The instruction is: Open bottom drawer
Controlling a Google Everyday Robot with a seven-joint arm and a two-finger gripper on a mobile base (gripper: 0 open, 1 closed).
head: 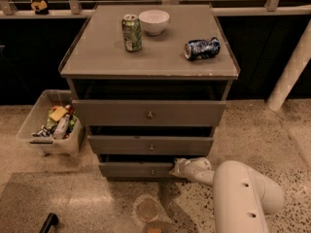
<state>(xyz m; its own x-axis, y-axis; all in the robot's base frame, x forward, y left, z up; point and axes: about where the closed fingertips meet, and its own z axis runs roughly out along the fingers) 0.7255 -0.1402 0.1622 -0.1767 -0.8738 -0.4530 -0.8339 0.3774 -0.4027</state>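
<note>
The bottom drawer (pixel 131 169) is the slimmest grey-brown front of three, lowest on the cabinet, with a small round metal knob (pixel 152 172). Its front stands a little out from the cabinet. My gripper (pixel 176 168) sits at the end of the white arm (pixel 243 193), low near the floor, right of the knob and against the drawer front's right part. The mid-sized drawer front (pixel 150 145) and the tallest drawer front (pixel 149 113) are above it.
On the cabinet top (pixel 97 57) stand a green can (pixel 131 32), a white bowl (pixel 154 22) and a blue can lying on its side (pixel 201 48). A clear bin of trash (pixel 52 123) stands on the floor at left. A round lid (pixel 147 209) lies on the floor.
</note>
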